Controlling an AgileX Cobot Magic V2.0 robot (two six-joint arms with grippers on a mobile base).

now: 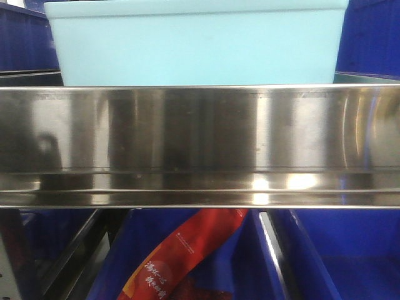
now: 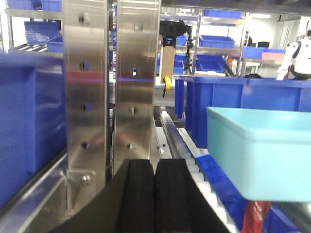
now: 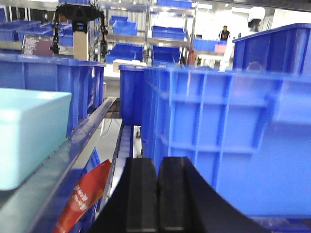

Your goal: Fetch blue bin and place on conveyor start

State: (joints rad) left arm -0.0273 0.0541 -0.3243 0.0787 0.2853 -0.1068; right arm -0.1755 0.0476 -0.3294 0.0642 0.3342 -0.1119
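Exterior front-facing: blue bin (image 1: 197,44) rests on stainless-steel shelf (image 1: 200,131) among royal-blue crates (image 1: 370,37).

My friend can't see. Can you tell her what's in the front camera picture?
A light turquoise bin sits on a shiny steel shelf, filling the top of the picture. Behind it and below the shelf are dark blue bins, and a red packet with white writing lies down there too.

Left gripper (image 2: 154,167) and right gripper (image 3: 158,165) — broad matte-black fingers, smooth, gently curved.
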